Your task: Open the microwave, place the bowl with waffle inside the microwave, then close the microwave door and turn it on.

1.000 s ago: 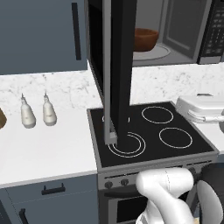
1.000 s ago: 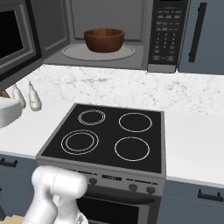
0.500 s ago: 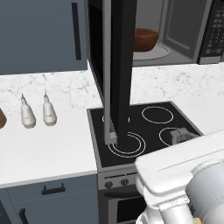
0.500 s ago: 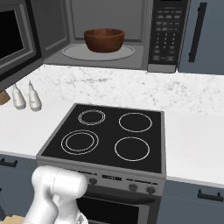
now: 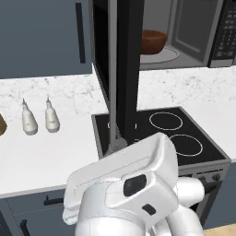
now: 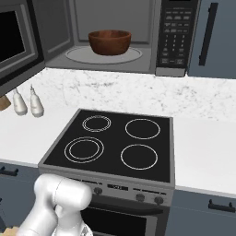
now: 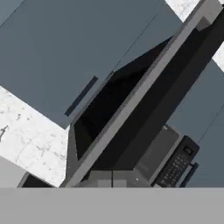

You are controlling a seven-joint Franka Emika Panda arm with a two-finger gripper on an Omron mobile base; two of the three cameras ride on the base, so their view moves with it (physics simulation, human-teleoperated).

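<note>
At the upper middle of the right base view, the bowl [image 6: 109, 42] sits inside the microwave [image 6: 115, 37], resting on the round glass turntable [image 6: 103, 55]; it is glossy, reddish-brown and wooden-looking, with thick rounded walls. Its rim hides whatever lies inside, so the waffle cannot be made out.

The microwave door [image 5: 123, 69] stands wide open and runs edge-on down the centre of the left base view: a flat, stiff black slab with a grey edge strip. In the hand view it crosses the frame as a long diagonal, with the dark glass window on its upper-left side. The keypad [image 6: 174, 34] is a smooth black panel of small buttons on the right edge of the box.

By the look of it, the door is a rigid hinged panel that should swing easily, so my guess is that a push on its flat face near the free edge will close it; no grasp is needed. The buttons will likely want a light, square press.

The pincer's fingertips are not distinguishable, so whether it is open or closed cannot be told.

Below lie a black glass stovetop [image 6: 113, 144] with white rings, a speckled white bench [image 6: 205, 150] and two pale bottles [image 5: 39, 119].
</note>
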